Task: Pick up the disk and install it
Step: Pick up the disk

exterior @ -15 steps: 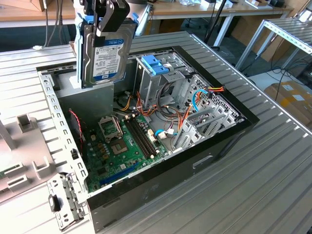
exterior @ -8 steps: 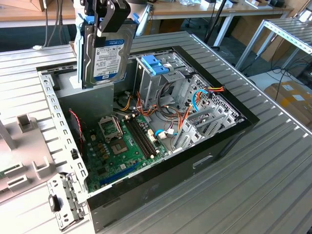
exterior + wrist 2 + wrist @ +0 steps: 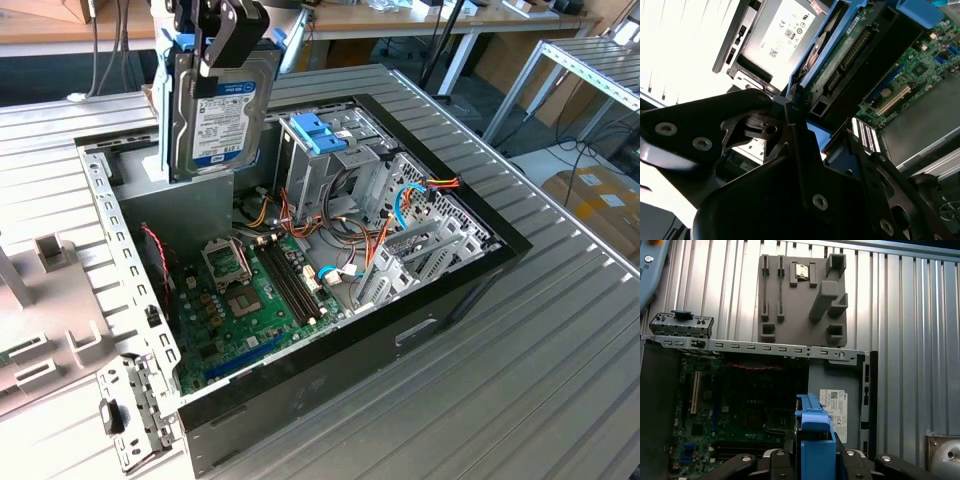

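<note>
In the exterior view my gripper (image 3: 217, 52) is shut on the top edge of the disk (image 3: 220, 115). The disk is a silver drive with a white-and-blue label and blue side rails. It hangs upright above the back-left corner of the open computer case (image 3: 470, 275), clear of the parts inside. The first wrist view looks down the disk's blue rail (image 3: 815, 437) between my fingers (image 3: 747, 460). The second wrist view shows the disk's green circuit side (image 3: 852, 47) and its blue rail (image 3: 812, 55). A drive cage with a blue bracket (image 3: 320, 132) stands in the case, to the exterior view's right of the disk.
The grey power supply (image 3: 835, 405) with a white sticker lies right under the disk. The motherboard (image 3: 250, 290) and loose cables (image 3: 385, 230) take up the case floor. A grey fixture plate (image 3: 802, 295) and a metal bracket (image 3: 130, 410) lie on the ribbed table beside the case.
</note>
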Motion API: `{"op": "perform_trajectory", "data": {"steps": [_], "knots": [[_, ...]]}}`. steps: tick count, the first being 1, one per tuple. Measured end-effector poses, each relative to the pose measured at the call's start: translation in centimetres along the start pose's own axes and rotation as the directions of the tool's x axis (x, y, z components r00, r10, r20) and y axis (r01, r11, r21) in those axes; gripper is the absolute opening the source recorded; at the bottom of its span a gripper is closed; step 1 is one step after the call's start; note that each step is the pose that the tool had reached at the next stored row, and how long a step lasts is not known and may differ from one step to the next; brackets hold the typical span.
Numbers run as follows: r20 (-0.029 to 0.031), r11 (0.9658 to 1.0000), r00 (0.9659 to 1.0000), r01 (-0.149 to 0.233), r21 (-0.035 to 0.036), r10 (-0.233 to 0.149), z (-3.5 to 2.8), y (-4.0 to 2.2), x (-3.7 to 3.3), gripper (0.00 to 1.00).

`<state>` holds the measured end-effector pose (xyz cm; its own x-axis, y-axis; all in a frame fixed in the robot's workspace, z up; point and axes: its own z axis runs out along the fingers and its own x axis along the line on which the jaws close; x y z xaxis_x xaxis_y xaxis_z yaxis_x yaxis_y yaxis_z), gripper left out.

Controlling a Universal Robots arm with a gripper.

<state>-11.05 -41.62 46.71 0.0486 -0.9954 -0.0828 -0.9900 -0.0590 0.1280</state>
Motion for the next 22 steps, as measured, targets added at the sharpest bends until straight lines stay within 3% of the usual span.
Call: {"op": "perform_trajectory", "data": {"steps": [15, 17, 18, 22], "knots": [[0.0002, 1.0000, 1.0000, 0.000, 0.0001, 0.000, 0.02, -0.31, 0.18, 0.37], [0.0001, 1.0000, 1.0000, 0.000, 0.0000, 0.000, -0.06, -0.36, 1.64, 0.37], [0.0002, 1.0000, 1.0000, 0.000, 0.0001, 0.000, -0.07, -0.35, 2.03, 0.37], [0.0002, 1.0000, 1.0000, 0.000, 0.0001, 0.000, -0.07, -0.34, 2.26, 0.37]]}}
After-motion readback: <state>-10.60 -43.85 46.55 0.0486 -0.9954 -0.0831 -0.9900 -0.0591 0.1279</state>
